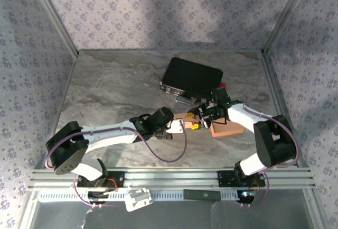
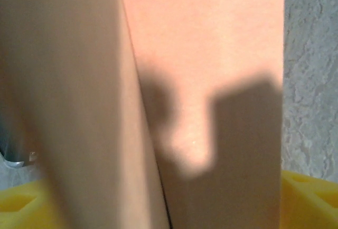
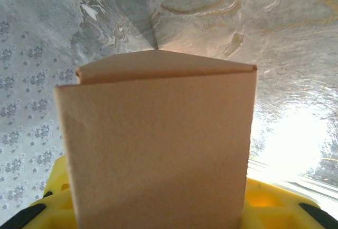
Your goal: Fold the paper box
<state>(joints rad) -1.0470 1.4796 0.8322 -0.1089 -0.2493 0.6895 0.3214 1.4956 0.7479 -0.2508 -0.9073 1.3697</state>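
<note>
Floral-patterned walls; grey marbled tabletop; bright glare, perhaps reflected light.

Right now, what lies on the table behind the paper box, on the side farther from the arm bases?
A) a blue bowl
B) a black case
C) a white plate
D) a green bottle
B: the top view shows a flat black case lying just beyond the paper box, farther back.

Tan paper box, partly folded, right of centre
</note>
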